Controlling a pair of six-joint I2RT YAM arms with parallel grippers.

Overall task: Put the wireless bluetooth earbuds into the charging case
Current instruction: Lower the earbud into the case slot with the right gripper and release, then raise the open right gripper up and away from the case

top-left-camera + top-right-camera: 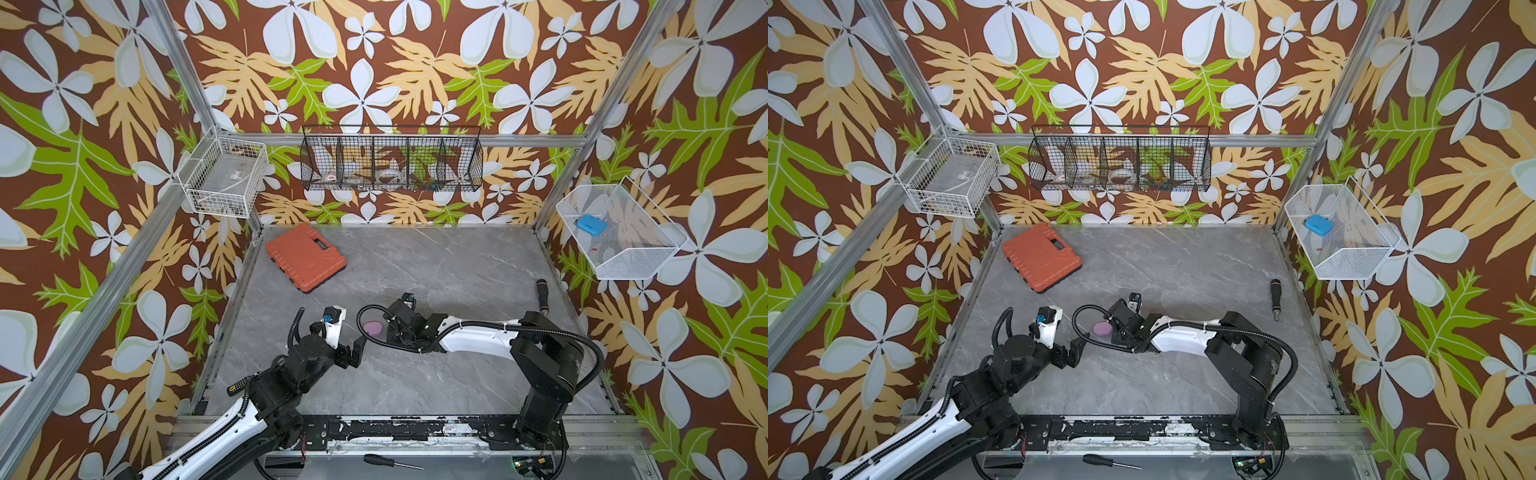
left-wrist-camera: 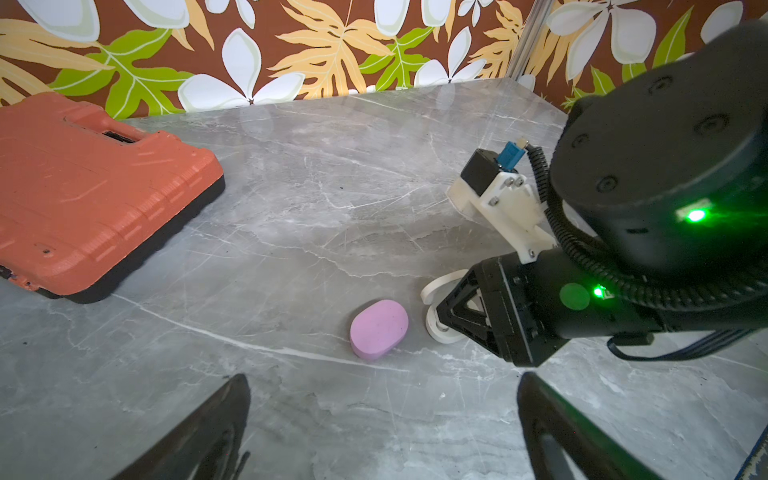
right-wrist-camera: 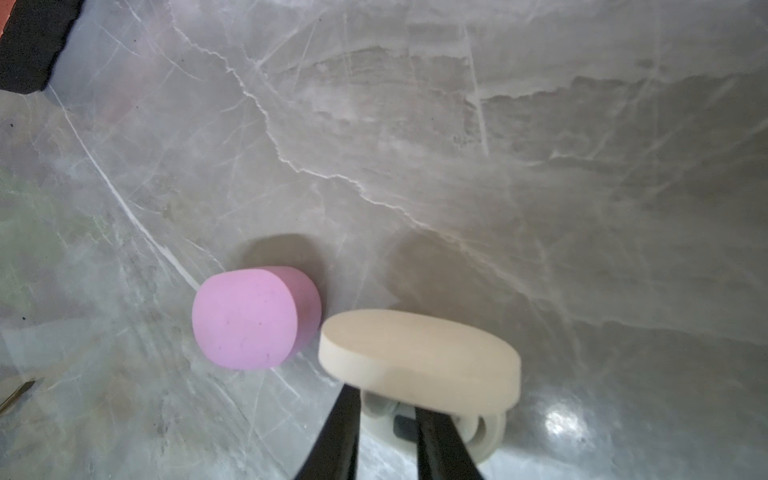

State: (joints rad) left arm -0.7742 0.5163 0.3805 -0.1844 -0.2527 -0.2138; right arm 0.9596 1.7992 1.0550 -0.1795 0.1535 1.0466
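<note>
A pink pebble-shaped charging case lies closed mid-table, also clear in the left wrist view. Right beside it stands a white charging case with its lid up. My right gripper reaches into its base under the lid. Its two black fingers stand a narrow gap apart. A small whitish earbud sits in the base by one finger, clear of the other. In both top views the right gripper hides the white case. My left gripper hovers wide open and empty just short of the pink case.
An orange tool case lies at the back left. A black-handled driver lies at the right edge and a screwdriver on the front rail. Wire baskets hang on the walls.
</note>
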